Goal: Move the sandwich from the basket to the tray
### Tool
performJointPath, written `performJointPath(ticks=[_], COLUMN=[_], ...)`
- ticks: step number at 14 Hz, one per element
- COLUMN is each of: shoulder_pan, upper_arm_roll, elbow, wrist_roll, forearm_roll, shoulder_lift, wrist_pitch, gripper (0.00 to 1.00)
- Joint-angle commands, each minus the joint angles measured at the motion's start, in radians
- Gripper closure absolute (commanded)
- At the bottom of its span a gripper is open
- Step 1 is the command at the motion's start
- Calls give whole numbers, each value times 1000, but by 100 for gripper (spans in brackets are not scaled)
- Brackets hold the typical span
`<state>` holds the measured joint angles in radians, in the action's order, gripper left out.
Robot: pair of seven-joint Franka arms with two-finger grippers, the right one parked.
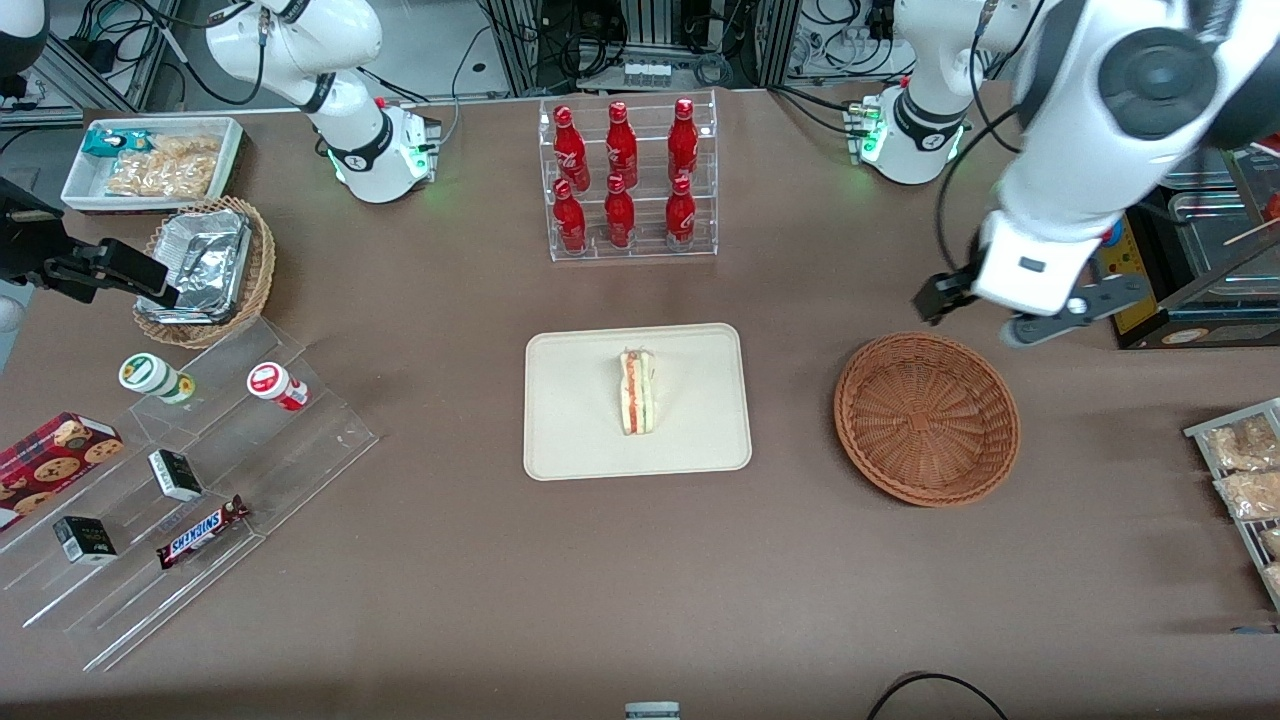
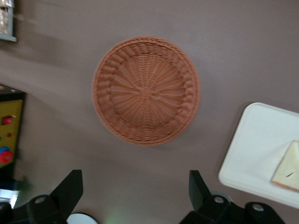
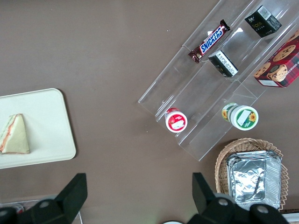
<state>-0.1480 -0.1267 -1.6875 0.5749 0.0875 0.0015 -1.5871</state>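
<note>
The sandwich (image 1: 637, 392) stands on its edge on the cream tray (image 1: 580, 440) at the table's middle, filling stripe up. It also shows in the left wrist view (image 2: 287, 168) and the right wrist view (image 3: 14, 135), on the tray (image 2: 252, 149) (image 3: 46, 112). The reddish-brown wicker basket (image 1: 927, 417) (image 2: 146, 91) is empty and lies beside the tray, toward the working arm's end. My left gripper (image 1: 985, 315) (image 2: 134, 182) hangs open and empty above the table, farther from the front camera than the basket and apart from it.
A clear rack of red bottles (image 1: 625, 180) stands farther back than the tray. A stepped acrylic stand with snacks (image 1: 180, 470), a tan basket with foil (image 1: 205, 270) and a white bin (image 1: 150, 160) lie toward the parked arm's end. Snack packets (image 1: 1245, 470) lie at the working arm's end.
</note>
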Motion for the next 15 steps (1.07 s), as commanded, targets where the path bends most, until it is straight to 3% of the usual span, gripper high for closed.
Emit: performJointPath(ticks=[1,5,15], shoulder_pan=[79,191,205], upper_arm_roll=[-14,1,2], elbow=[-40,-61,42], wrist_roll=[-184,-427,-452], forearm_roll=[-21,-78,-75], shoulder_lift=[-72,-117,-66], wrist_pitch=[51,91,39], gripper=[0,0,0])
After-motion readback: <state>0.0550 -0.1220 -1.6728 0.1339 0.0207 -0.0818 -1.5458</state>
